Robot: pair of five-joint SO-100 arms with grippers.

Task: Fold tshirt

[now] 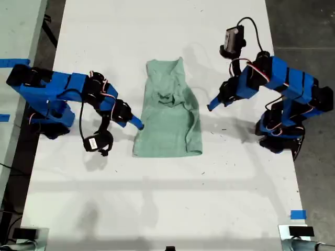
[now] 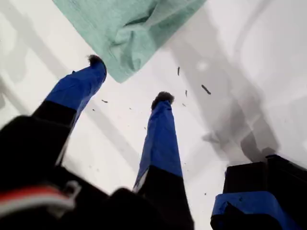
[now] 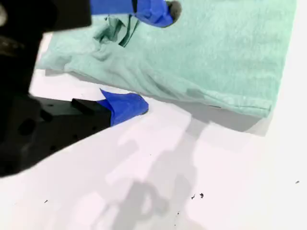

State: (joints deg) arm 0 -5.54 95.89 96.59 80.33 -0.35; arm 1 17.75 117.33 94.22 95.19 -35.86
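1. The tshirt [image 1: 168, 128] lies on the white tabletop [image 1: 157, 198] between the two blue arms. It is already gathered into a narrow, upright strip, with rumpled folds around its middle.
2. My first hand [image 2: 129, 79] is beside the long edge of the tshirt that faces the exterior view's right. Its fingers are spread apart and hold nothing.
3. One fingertip [image 2: 96, 60] of that hand is just beside a folded corner of the cloth (whether it touches, I cannot tell). The other fingertip is over bare tabletop, a little off the fabric.
4. My second hand [image 3: 154, 57] is at the opposite long edge of the tshirt, close to the hem end. Its fingers are also apart, not closed on anything.
5. That hand straddles the edge: one finger [image 3: 158, 10] is above the green cloth, while the other is well above the tabletop just outside the tshirt's border, with the fabric edge running between them.
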